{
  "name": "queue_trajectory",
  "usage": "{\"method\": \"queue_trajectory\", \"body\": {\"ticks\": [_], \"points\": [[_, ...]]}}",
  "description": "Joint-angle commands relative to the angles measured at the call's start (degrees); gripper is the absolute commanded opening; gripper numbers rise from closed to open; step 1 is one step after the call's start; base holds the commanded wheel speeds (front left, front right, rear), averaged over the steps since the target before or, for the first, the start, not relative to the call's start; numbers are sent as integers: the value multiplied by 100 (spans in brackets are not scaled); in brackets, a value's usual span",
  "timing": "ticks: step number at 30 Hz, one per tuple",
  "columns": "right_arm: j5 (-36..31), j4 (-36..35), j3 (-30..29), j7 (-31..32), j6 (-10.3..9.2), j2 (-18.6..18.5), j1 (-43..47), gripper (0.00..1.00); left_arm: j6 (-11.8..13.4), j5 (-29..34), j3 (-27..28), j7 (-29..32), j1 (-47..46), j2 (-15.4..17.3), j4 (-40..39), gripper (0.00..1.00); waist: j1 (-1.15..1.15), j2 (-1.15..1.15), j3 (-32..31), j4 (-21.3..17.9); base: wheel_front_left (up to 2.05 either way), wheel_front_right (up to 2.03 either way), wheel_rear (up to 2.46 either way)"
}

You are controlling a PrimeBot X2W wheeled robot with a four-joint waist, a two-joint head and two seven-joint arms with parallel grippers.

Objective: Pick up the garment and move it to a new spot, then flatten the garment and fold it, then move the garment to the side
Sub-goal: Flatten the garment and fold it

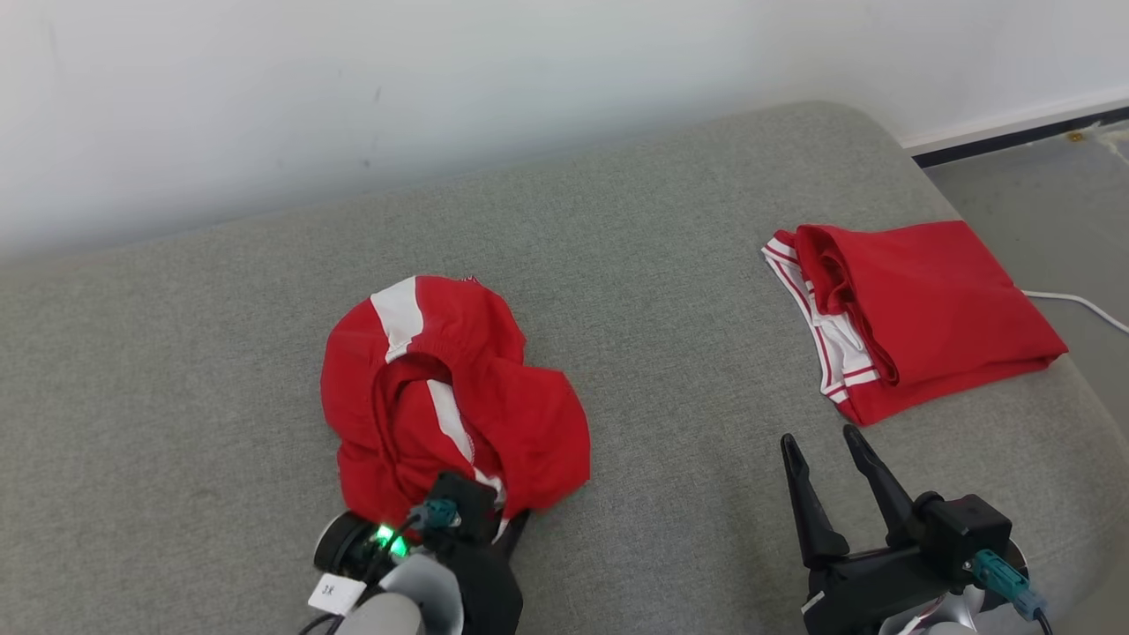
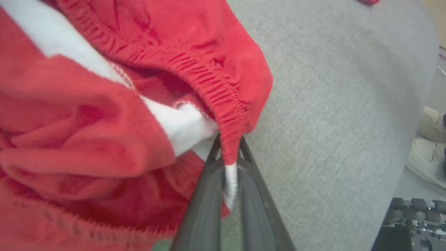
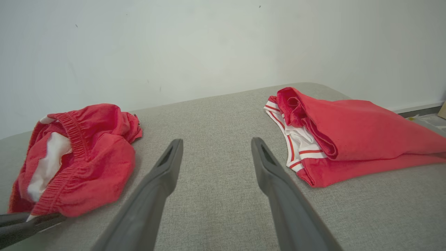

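A crumpled red garment (image 1: 450, 388) with white stripes lies on the grey cushioned surface (image 1: 661, 265), left of centre. My left gripper (image 1: 504, 522) is at the garment's near edge, its fingertips under the cloth. In the left wrist view the left gripper (image 2: 230, 148) is shut on the garment (image 2: 104, 122), pinching its elastic waistband hem. The right wrist view shows the garment (image 3: 80, 164) at the left with the left gripper's fingers (image 3: 21, 225) at its lower corner. My right gripper (image 1: 818, 438) (image 3: 216, 142) hovers open over bare cushion, apart from the garment.
A folded red cloth with white trim (image 1: 917, 309) (image 3: 348, 132) lies at the cushion's right end. A white wall runs behind. Grey floor (image 1: 1041, 176) and a white cable (image 1: 1076, 304) lie beyond the right edge. Pale shoes (image 2: 428, 139) stand on the floor.
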Motion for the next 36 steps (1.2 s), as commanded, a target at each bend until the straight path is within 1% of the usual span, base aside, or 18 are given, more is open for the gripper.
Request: {"method": "queue_trajectory", "body": {"ticks": [1,6,13,16,20,23,26,31,36], "points": [[21,-18,-27,-24,-15,-44,49,100,-19,-131,59,-194,-137,-74,-134,0,-1,-1,-26,10,0,0,0],[-5,6,-74,-25,-15,-47,113,100,-34,-454,183,-548,-398,-203,-630,0,-1,-1,-99,87,0,0,0],[-47,19,-31,-25,-15,9,63,100,-28,-857,284,-423,-1054,-321,-1250,0,-1,-1,-139,159,0,0,0],[-54,33,-9,-25,-15,33,29,100,-33,-1193,354,-417,-1421,-364,-1498,0,-1,-1,-129,156,0,0,0],[-22,28,20,-25,-15,35,3,100,-34,-1660,403,-610,-1902,-389,-1811,0,-1,-1,-103,113,0,0,0],[-5,5,-22,-25,-15,22,18,100,-7,-1975,469,-738,-1854,-387,-1889,0,-1,-1,-76,118,0,0,0],[-6,-8,-96,-25,-15,20,92,100,39,-2209,501,-839,-1665,-389,-1875,0,-1,-1,-48,217,0,0,0],[-38,-11,-94,-25,-15,34,55,100,29,-2318,446,-897,-1641,-395,-1876,0,-1,-1,-59,389,0,0,0],[-51,19,22,-25,-15,68,-27,100,12,-2447,204,-846,-1945,-399,-1955,0,-1,-1,-115,448,0,0,0]]}}
